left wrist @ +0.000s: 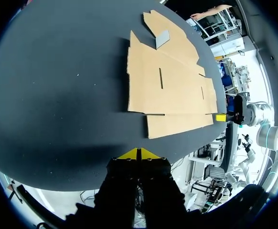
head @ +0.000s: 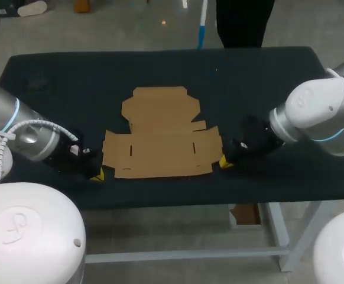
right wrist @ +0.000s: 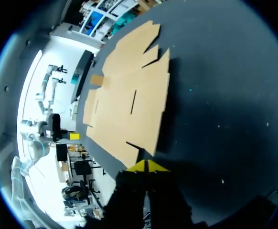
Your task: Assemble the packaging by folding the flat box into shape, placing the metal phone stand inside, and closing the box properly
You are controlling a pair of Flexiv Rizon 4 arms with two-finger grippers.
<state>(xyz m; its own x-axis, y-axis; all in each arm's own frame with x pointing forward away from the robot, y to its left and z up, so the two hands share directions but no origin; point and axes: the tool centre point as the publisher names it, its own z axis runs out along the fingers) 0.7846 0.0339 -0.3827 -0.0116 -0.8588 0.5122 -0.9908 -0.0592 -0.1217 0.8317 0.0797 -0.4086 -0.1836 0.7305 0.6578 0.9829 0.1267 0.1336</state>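
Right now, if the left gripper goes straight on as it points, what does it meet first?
Probably the flat cardboard box, after a strip of bare table; the left gripper sits low, close to the table top.

Both arms are basically the same build. The left arm (head: 18, 127) is a fat silver-grey tube with a thin light-blue ring round the joint. The right arm (head: 317, 112) looks whiter but has the same blue ring. A white ribbed cable (head: 39, 124) loops over the left one. The left white shell (head: 24, 231) is glossy and rounded, with a faint embossed mark and one small dark hole (head: 76, 242). The right white shell (head: 340, 248) is just as smooth. The left tool (head: 97, 175) and right tool (head: 224, 161) are chunky and black, with bright yellow wedge tips.
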